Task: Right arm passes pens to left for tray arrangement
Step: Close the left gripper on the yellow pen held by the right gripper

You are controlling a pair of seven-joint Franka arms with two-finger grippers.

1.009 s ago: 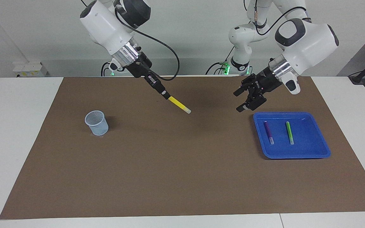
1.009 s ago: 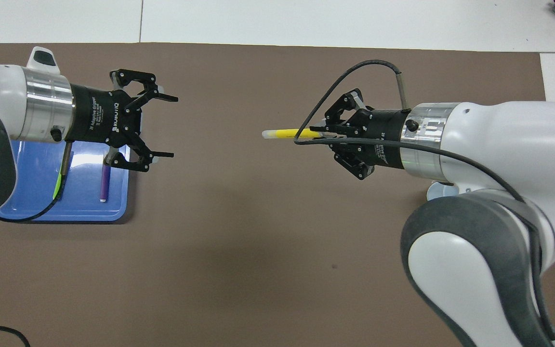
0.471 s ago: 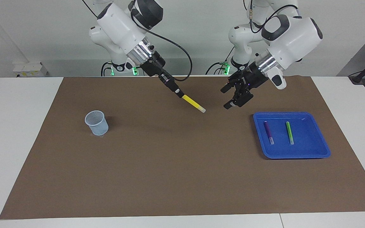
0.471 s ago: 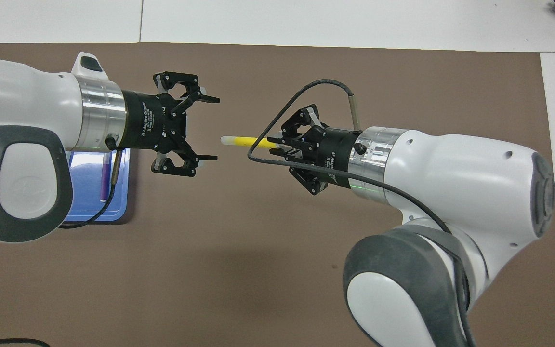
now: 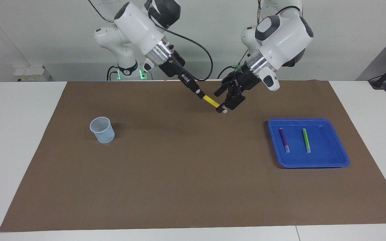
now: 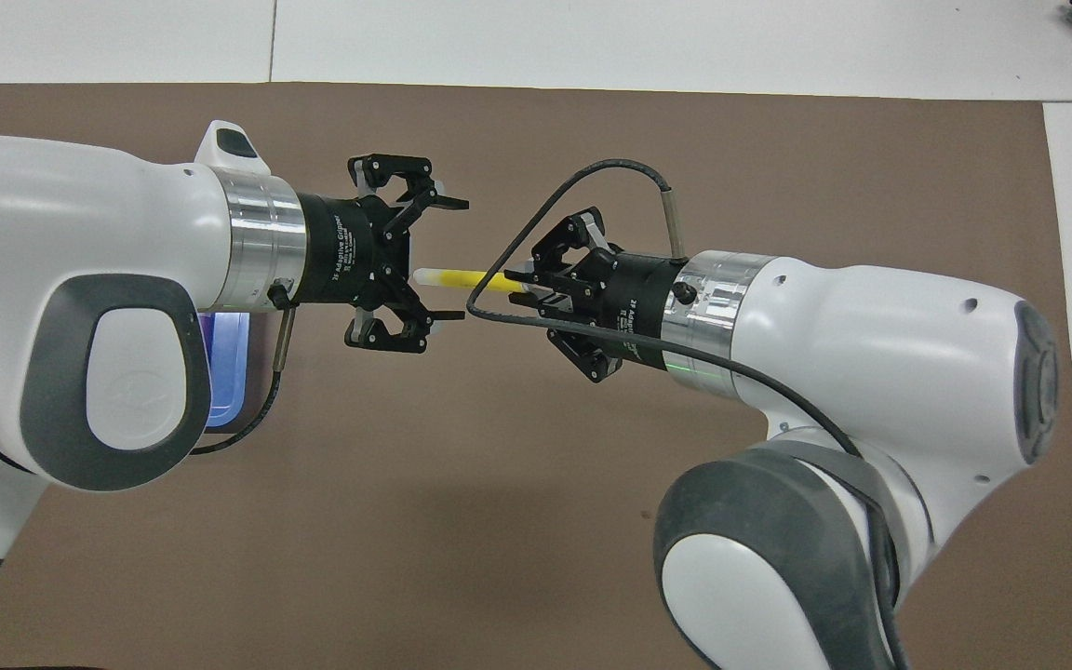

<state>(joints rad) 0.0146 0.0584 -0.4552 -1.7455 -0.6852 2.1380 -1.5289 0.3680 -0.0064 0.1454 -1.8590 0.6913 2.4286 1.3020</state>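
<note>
Above the middle of the desk [image 5: 28,140], up in the air, the two claws meet end to end over the brown mat [image 5: 193,187].

Right claw [image 5: 199,95]: fingertips pinched tight on one end of the yellow pen [image 5: 210,100]. Pen slants down toward the other arm, whitish tip leading.

Left claw [image 5: 224,106]: fingers spread wide, one to each side of the pen's free end. From overhead the whitish tip lies between the two fingers [image 6: 448,202], close to the palm. Cannot tell whether the tip touches the palm. No grip by this claw; the pen hangs from the right claw alone.

Blue tray [image 5: 338,152] sits on the mat toward the left arm's end of the desk. Two pens lie in it side by side, apart from each other, both roughly lengthwise away from the robots: purple pen [image 5: 283,139] on the side nearer the middle of the desk, green pen [image 5: 306,140] beside it. Overhead, the left arm covers most of the tray; only a strip of blue shows.

Small pale mesh cup [image 5: 102,130] stands upright on the mat toward the right arm's end, well apart from everything else.
</note>
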